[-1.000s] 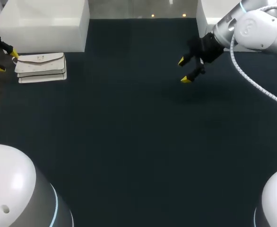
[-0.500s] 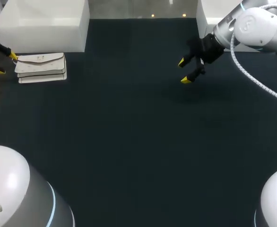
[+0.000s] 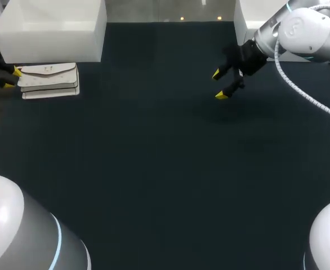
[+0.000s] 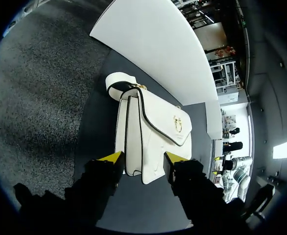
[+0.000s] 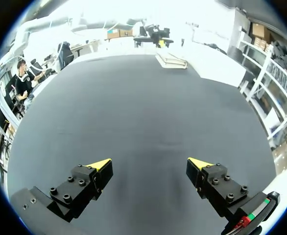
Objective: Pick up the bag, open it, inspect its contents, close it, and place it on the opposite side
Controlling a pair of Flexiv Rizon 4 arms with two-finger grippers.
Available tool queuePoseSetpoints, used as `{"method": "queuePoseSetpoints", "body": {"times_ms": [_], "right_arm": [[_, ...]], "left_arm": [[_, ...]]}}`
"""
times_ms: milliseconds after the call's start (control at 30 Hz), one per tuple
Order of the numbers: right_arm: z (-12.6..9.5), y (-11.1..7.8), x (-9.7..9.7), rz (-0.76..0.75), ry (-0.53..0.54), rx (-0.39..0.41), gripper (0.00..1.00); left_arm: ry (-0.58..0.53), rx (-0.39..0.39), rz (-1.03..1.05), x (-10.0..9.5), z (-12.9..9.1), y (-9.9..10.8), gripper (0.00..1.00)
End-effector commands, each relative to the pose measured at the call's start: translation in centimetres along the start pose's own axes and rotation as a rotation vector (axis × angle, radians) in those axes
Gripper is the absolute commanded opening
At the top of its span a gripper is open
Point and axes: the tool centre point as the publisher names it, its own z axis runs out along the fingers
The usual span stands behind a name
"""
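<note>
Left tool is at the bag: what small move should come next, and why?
Probably shut the left tool on the near end of the white handbag. In the left wrist view that end sits between its open yellow fingertips, and the handbag lies on the table, not yet lifted. The right tool hangs open, well apart from it.

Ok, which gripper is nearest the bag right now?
The left gripper, right at the white bag's end; the right gripper hangs over bare table far across from it.
</note>
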Motion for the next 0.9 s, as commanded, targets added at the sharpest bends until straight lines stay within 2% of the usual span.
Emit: {"method": "queuePoseSetpoints", "body": {"times_ms": [33,167,467,533,633,900], "right_arm": [[0.0,0.0,-0.1,0.0,0.003,-0.001,1.0],[0.0,0.0,-0.1,0.0,0.003,-0.001,1.0],[0.0,0.0,-0.1,0.0,0.003,-0.001,1.0],[0.0,0.0,-0.1,0.0,0.003,-0.001,1.0],[0.0,0.0,-0.1,0.0,0.003,-0.001,1.0],[0.0,0.0,-0.1,0.0,0.003,-0.001,1.0]], "left_arm": [[0.04,-0.021,0.003,-0.7,0.5,-1.4,0.4],[0.058,-0.014,0.005,-0.8,0.7,-1.9,0.34],[0.088,-0.024,0.006,-1.1,1.6,-3.1,0.35],[0.097,-0.026,0.006,-1.1,1.8,-3.3,0.31],[0.108,-0.031,0.007,-1.1,2.0,-3.4,0.0],[0.149,-0.076,0.034,-0.4,2.7,-1.3,0.0]]}}
